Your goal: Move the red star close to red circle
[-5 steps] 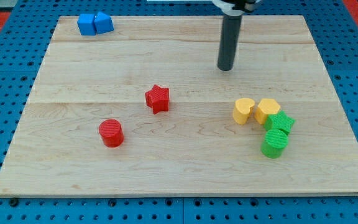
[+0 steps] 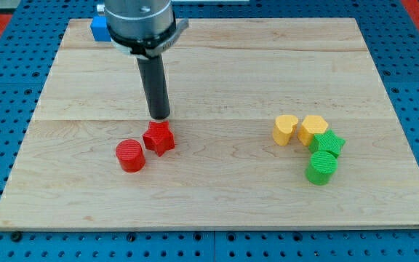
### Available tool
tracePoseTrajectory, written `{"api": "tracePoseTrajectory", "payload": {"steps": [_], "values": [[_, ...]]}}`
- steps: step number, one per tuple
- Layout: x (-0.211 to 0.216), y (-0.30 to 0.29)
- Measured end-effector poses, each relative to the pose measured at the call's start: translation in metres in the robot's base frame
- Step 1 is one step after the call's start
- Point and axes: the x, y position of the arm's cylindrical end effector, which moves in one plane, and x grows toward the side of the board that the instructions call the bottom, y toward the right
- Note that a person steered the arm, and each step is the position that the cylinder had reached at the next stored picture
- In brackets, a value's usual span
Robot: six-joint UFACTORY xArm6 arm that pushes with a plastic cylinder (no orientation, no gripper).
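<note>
The red star (image 2: 159, 137) lies on the wooden board (image 2: 217, 189), left of centre. The red circle (image 2: 130, 156) sits just to its lower left, almost touching it. My tip (image 2: 159, 116) stands right above the star's upper edge, touching or nearly touching it. The rod rises toward the view's top, where the arm's grey body hides part of the board's top left.
A blue block (image 2: 99, 28) shows at the top left, partly hidden behind the arm. Two yellow blocks (image 2: 299, 129), a green star (image 2: 328, 143) and a green circle (image 2: 321, 168) cluster at the right.
My tip has moved left and down from the upper middle to the red star. The star has slid down and left, ending next to the red circle.
</note>
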Motion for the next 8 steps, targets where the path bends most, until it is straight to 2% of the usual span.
{"api": "tracePoseTrajectory", "payload": {"steps": [1,2,4,8], "values": [[0.043,-0.014],[0.057,-0.013],[0.04,-0.101],[-0.006,-0.099]]}}
